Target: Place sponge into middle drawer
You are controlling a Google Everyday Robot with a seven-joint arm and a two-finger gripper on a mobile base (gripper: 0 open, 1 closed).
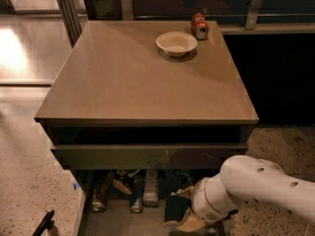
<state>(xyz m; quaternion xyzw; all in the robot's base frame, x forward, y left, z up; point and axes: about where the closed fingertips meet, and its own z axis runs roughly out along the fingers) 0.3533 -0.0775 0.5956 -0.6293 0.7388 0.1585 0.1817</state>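
Note:
The middle drawer (114,221) is pulled out below the brown cabinet, with a grey floor and a dark left rail. It holds several cans and bottles. My white arm (256,193) reaches in from the lower right. The gripper (190,223) hangs low over the right part of this drawer, at the frame's bottom edge, mostly hidden by the wrist. A tan piece shows under the wrist; I cannot tell what it is. A dark green and yellow sponge is in view.
A white bowl (176,43) and a red can (199,26) lying on its side sit at the back of the cabinet top (138,82). A flat grey-brown drawer front (147,156) juts out slightly above the open drawer. A dark object (43,223) lies on the speckled floor at lower left.

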